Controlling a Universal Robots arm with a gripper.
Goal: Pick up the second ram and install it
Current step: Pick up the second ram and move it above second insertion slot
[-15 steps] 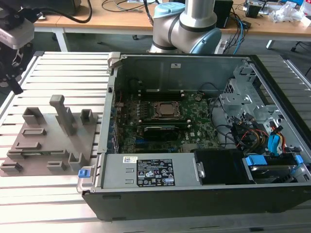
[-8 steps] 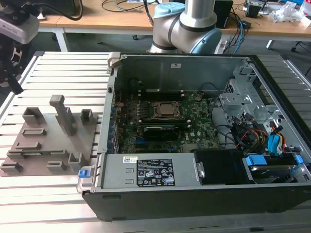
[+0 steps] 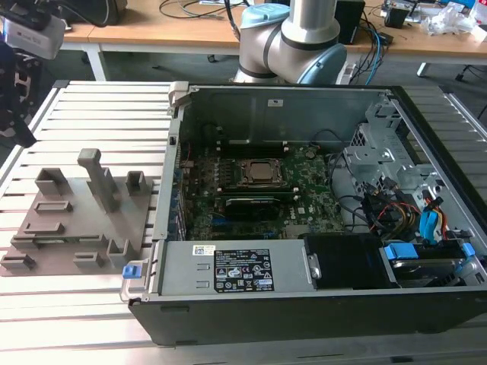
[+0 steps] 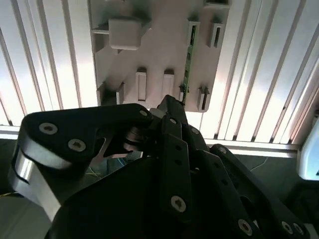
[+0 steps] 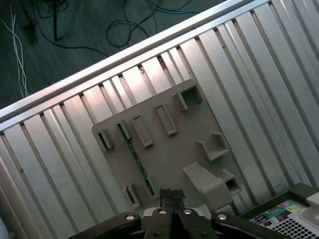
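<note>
The second ram (image 5: 134, 160) is a thin green stick standing on edge in a slot of the grey fixture plate (image 5: 164, 149). In the second wrist view the ram (image 4: 188, 59) shows as a narrow green strip on the fixture plate (image 4: 159, 55). My gripper (image 5: 172, 195) hangs well above the plate with its fingers shut together and nothing between them. In the exterior view the gripper (image 3: 21, 133) is a dark shape at the far left edge, above and beyond the fixture plate (image 3: 76, 228). It is apart from the ram.
An open computer case (image 3: 304, 228) lies at the exterior view's right of the fixture plate, its motherboard (image 3: 251, 190) and CPU socket (image 3: 262, 173) exposed. Grey blocks (image 3: 99, 179) rise from the plate. Everything rests on a slatted metal table (image 3: 114, 114). The arm's base (image 3: 289, 38) stands behind the case.
</note>
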